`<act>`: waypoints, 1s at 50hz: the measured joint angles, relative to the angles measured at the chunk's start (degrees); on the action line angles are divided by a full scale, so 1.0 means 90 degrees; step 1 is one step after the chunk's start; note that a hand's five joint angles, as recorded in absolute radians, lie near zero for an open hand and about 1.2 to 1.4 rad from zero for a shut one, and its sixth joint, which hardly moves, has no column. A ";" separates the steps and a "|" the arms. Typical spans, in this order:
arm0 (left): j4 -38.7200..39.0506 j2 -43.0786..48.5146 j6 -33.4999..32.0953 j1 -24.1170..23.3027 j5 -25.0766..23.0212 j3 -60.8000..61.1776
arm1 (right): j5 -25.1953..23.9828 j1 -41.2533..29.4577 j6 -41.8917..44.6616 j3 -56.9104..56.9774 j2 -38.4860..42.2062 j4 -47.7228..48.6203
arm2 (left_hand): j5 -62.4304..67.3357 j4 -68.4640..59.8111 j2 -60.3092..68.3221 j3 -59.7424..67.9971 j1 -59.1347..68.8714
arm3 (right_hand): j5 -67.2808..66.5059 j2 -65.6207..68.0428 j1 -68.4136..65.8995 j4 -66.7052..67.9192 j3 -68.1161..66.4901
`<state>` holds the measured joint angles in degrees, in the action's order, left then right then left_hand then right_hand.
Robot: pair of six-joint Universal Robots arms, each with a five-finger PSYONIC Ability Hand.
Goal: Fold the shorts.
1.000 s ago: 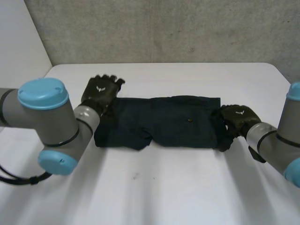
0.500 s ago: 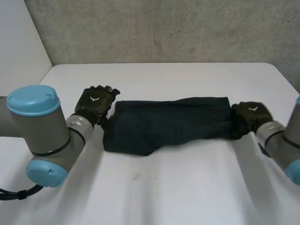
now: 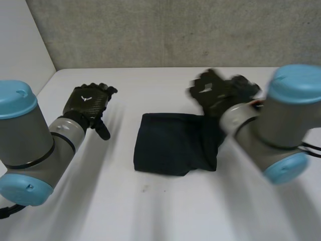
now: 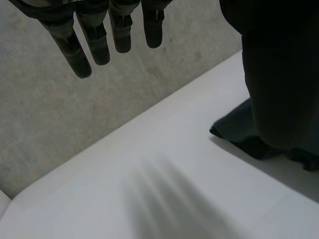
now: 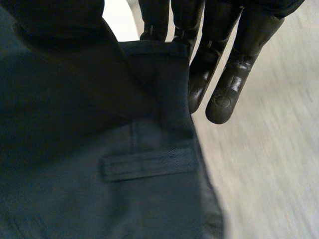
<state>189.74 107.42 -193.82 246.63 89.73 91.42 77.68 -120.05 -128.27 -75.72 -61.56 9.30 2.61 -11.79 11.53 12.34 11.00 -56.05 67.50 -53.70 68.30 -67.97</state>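
The shorts [image 3: 173, 143] are soft and floppy, best held at the waistband [image 5: 164, 89], which the right hand [image 3: 215, 90] seems to pinch. The left hand [image 3: 89, 103] is open beside them.

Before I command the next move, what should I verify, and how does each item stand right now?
1. Left hand free of cloth: ok. Its fingers are straight and hold nothing.
2. Right hand grip on the shorts: ok. The waistband is pinched between thumb and fingers.
3. Shorts fully on the table: no, the right hand holds one edge up.
4. Left hand apart from the shorts: ok, bare table lies between them.
5. Folded edges aligned: cannot tell. The right arm covers that side.
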 measured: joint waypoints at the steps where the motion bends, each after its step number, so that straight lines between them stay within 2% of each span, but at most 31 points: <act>1: 0.0001 -0.0027 0.0001 0.0007 0.0001 -0.0002 | -0.0131 -0.0183 0.0055 0.0056 0.0117 0.0049 | 0.0003 0.0000 0.0000 0.0000 0.0000 | -0.0001 0.0000 0.0000 0.0000 -0.0005; 3: 0.0010 -0.0084 0.0007 0.0022 0.0001 -0.0009 | -0.0530 -0.0623 0.0211 0.0180 0.0440 0.0151 | 0.0003 0.0000 0.0000 0.0000 0.0000 | -0.0001 0.0000 -0.0016 0.0001 -0.0015; 4: 0.0010 -0.0084 0.0007 0.0022 0.0001 -0.0009 | -0.0530 -0.0623 0.0211 0.0180 0.0440 0.0151 | 0.0003 0.0000 0.0000 0.0000 0.0000 | -0.0001 0.0000 -0.0016 0.0001 -0.0015; 5: 0.0015 -0.0132 0.0019 0.0038 0.0002 -0.0021 | -0.0963 -0.1014 0.0365 0.0266 0.0786 0.0210 | 0.0000 0.0000 0.0000 0.0000 0.0000 | -0.0001 0.0000 -0.0057 0.0001 -0.0016; 8: 0.0020 -0.0163 0.0038 0.0064 0.0000 -0.0052 | -0.1430 -0.1346 0.0489 0.0350 0.1151 0.0238 | 0.0001 0.0000 0.0000 0.0000 0.0000 | 0.0198 -0.0273 0.0080 -0.0263 0.0234; 9: 0.0023 -0.0169 0.0046 0.0076 0.0000 -0.0072 | -0.1531 -0.1410 0.0499 0.0369 0.1224 0.0239 | -0.0001 0.0000 0.0000 0.0000 0.0000 | 0.1344 -0.1536 0.1021 -0.1602 0.1559; 10: 0.0024 -0.0172 0.0051 0.0083 -0.0002 -0.0088 | -0.1589 -0.1449 0.0491 0.0384 0.1265 0.0240 | -0.0001 0.0000 0.0000 0.0000 0.0000 | 0.1871 -0.2263 0.1563 -0.2170 0.2105; 13: 0.0033 -0.0174 0.0088 0.0115 -0.0006 -0.0237 | -0.1683 -0.1530 0.0245 0.0424 0.1274 0.0234 | 0.0000 0.0000 0.0000 0.0000 0.0000 | 0.4652 -0.5067 0.3890 -0.4973 0.4898; 14: 0.0034 -0.0173 0.0102 0.0121 -0.0007 -0.0300 | -0.1641 -0.1524 0.0057 0.0438 0.1200 0.0235 | 0.0000 0.0000 0.0000 0.0000 0.0000 | 0.5482 -0.5766 0.4439 -0.5772 0.5765; 16: 0.0034 -0.0170 0.0115 0.0125 -0.0007 -0.0358 | -0.1610 -0.1518 -0.0063 0.0442 0.1150 0.0235 | 0.0000 0.0000 0.0000 0.0000 0.0000 | 0.5599 -0.5841 0.4524 -0.5894 0.5858; 17: 0.0029 -0.0152 0.0178 0.0119 -0.0009 -0.0534 | -0.1376 -0.1446 -0.0736 0.0449 0.0856 0.0232 | 0.0000 -0.0001 0.0000 0.0000 0.0000 | 0.5825 -0.6088 0.4661 -0.6095 0.6190; 19: 0.0022 -0.0132 0.0254 0.0106 -0.0013 -0.0685 | -0.1145 -0.1340 -0.1366 0.0459 0.0586 0.0234 | 0.0001 0.0000 0.0000 0.0000 0.0000 | 0.5827 -0.6088 0.4661 -0.6095 0.6189; 21: -0.0001 -0.0078 0.0443 0.0064 -0.0029 -0.0984 | -0.0767 -0.1105 -0.2427 0.0467 0.0198 0.0223 | 0.0000 0.0000 0.0000 0.0000 0.0000 | 0.5827 -0.6088 0.4661 -0.6095 0.6189; 22: -0.0001 -0.0078 0.0443 0.0064 -0.0029 -0.0984 | -0.0767 -0.1105 -0.2427 0.0467 0.0198 0.0223 | 0.0000 0.0000 0.0000 0.0000 0.0000 | 0.5827 -0.6088 0.4661 -0.6095 0.6189; 23: -0.0034 -0.0004 0.0575 0.0019 -0.0042 -0.1164 | -0.0474 -0.0852 -0.3369 0.0476 -0.0081 0.0180 | 0.0000 0.0000 0.0000 0.0000 0.0000 | 0.5827 -0.6088 0.4661 -0.6095 0.6189; 24: -0.0067 0.0065 0.0654 -0.0020 -0.0047 -0.1269 | -0.0365 -0.0725 -0.3770 0.0478 -0.0174 0.0138 | 0.0000 0.0000 0.0000 0.0000 0.0000 | 0.5827 -0.6088 0.4661 -0.6095 0.6189; 27: -0.0147 0.0221 0.0782 -0.0117 -0.0056 -0.1457 | -0.0275 -0.0606 -0.4118 0.0483 -0.0239 0.0085 | 0.0000 0.0000 0.0000 0.0000 0.0000 | 0.5827 -0.6088 0.4661 -0.6095 0.6189; 28: -0.0284 0.0453 0.0900 -0.0268 -0.0063 -0.1664 | -0.0112 -0.0320 -0.4809 0.0526 -0.0258 -0.0145 | 0.0000 0.0000 0.0000 0.0000 0.0000 | 0.5827 -0.6088 0.4661 -0.6095 0.6190; 29: -0.0491 0.0725 0.0962 -0.0454 -0.0061 -0.1859 | -0.0058 -0.0206 -0.5023 0.0627 -0.0106 -0.0379 | 0.0000 0.0000 0.0000 0.0000 0.0000 | 0.5827 -0.6088 0.4661 -0.6095 0.6189; 36: -0.1572 0.2018 0.1009 -0.1068 0.0000 -0.2580 | 0.0006 -0.0075 -0.5061 0.1264 0.1010 -0.1482 | 0.0000 0.0000 0.0000 0.0000 0.0000 | 0.5827 -0.6088 0.4661 -0.6095 0.6190; 43: -0.2513 0.3004 0.0941 -0.1158 0.0434 -0.3026 | 0.0195 -0.0071 -0.4774 0.1737 0.2025 -0.2082 | 0.0001 0.0000 0.0000 -0.0023 0.0000 | 0.5827 -0.6088 0.4661 -0.6095 0.6199; 50: -0.2794 0.3013 0.0930 -0.1144 0.0645 -0.3066 | 0.0521 -0.0080 -0.4376 0.1771 0.1929 -0.2110 | -0.0001 0.0001 -0.0210 -0.0166 -0.0171 | 0.5887 -0.6089 0.4661 -0.6095 0.6246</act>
<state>164.60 134.54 -185.45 236.33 95.54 63.83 82.37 -120.77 -167.66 -59.78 -44.20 -9.69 2.60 -11.79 9.64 10.84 9.45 -3.07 12.70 -11.75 13.44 -11.76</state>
